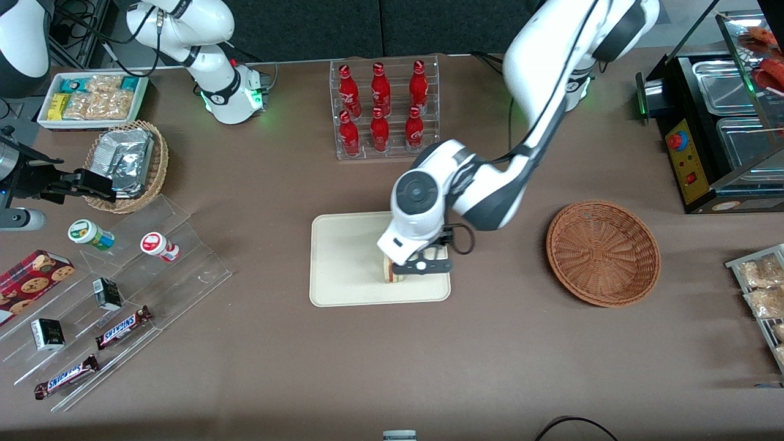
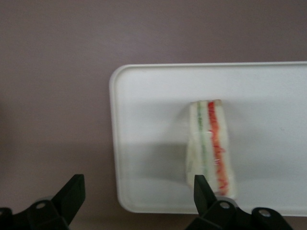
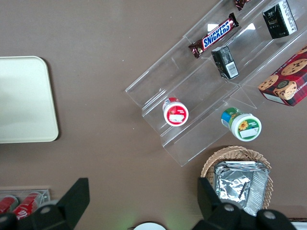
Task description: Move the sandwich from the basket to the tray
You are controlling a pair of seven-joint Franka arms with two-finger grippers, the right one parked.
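The sandwich [image 1: 391, 273] lies on the cream tray [image 1: 343, 257], near its middle, slightly toward the working arm's side. In the left wrist view the sandwich [image 2: 211, 143] rests on its edge on the tray [image 2: 153, 96] with its red and green layers showing. My left gripper [image 1: 420, 268] hovers well above the tray beside the sandwich. It is open and holds nothing [image 2: 137, 189]; the fingertips are well higher than the sandwich. The reddish-brown basket [image 1: 603, 252] stands empty toward the working arm's end.
A clear rack of red bottles [image 1: 383, 107] stands farther from the camera than the tray. A clear stepped shelf [image 1: 110, 294] with snack bars, a tan basket of foil packs [image 1: 125, 162] and a white bin [image 1: 92, 101] lie toward the parked arm's end. A black food warmer [image 1: 716, 128] stands at the working arm's end.
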